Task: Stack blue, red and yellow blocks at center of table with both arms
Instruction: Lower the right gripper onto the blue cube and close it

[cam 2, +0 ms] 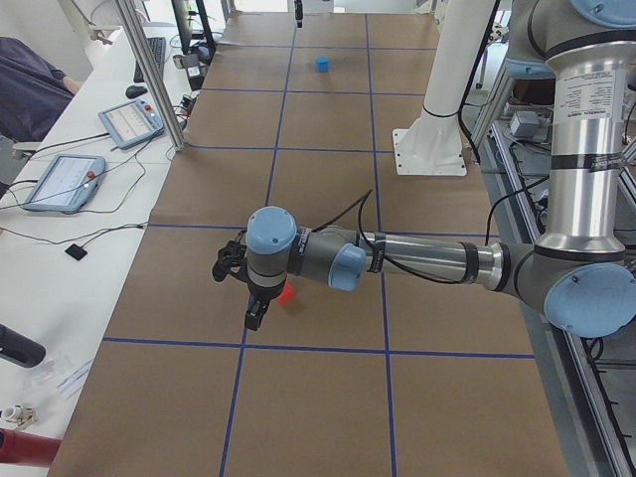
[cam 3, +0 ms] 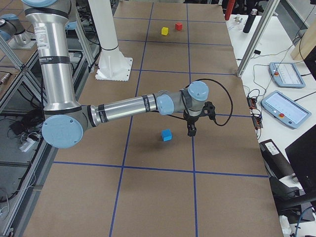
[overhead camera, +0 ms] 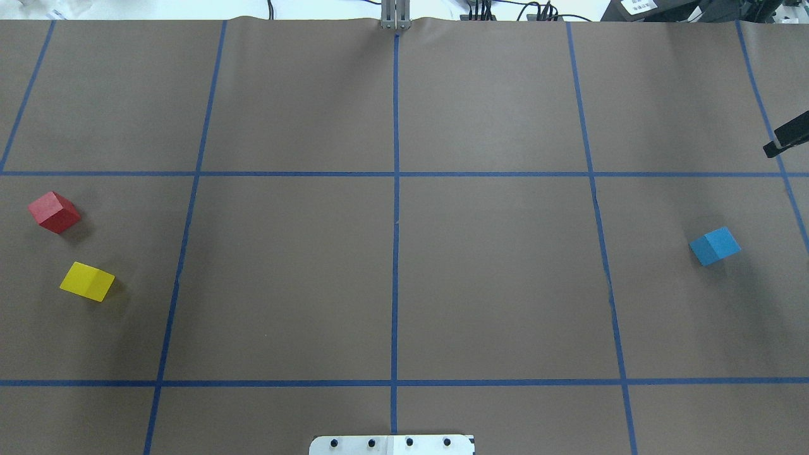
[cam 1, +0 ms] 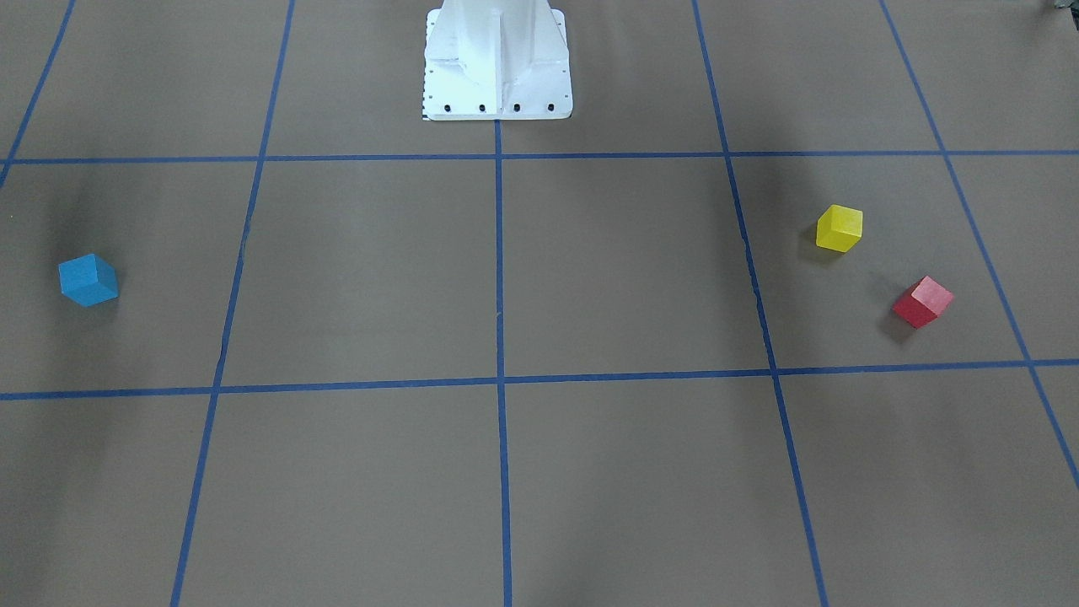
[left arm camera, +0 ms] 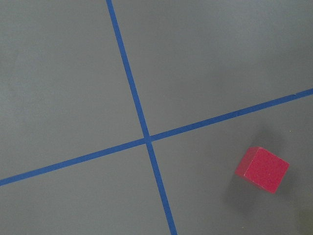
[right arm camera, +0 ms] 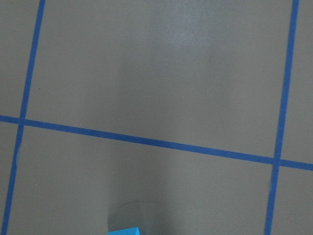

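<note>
The blue block (overhead camera: 714, 246) lies at the table's right; it also shows in the front view (cam 1: 88, 280) and at the right wrist view's lower edge (right arm camera: 124, 231). The red block (overhead camera: 54, 212) and the yellow block (overhead camera: 87, 281) lie apart at the far left. The left gripper (cam 2: 253, 318) hangs just beside the red block (cam 2: 287, 293), which also shows in the left wrist view (left arm camera: 261, 169). The right gripper (cam 3: 190, 131) hangs just past the blue block (cam 3: 167, 135). I cannot tell whether either gripper is open or shut. Neither holds a block.
The white robot base (cam 1: 497, 59) stands at the table's near-robot edge. Blue tape lines (overhead camera: 395, 221) cross at the table's middle. A metal post (cam 2: 149, 70) and desks with tablets (cam 3: 284, 108) line the operators' side.
</note>
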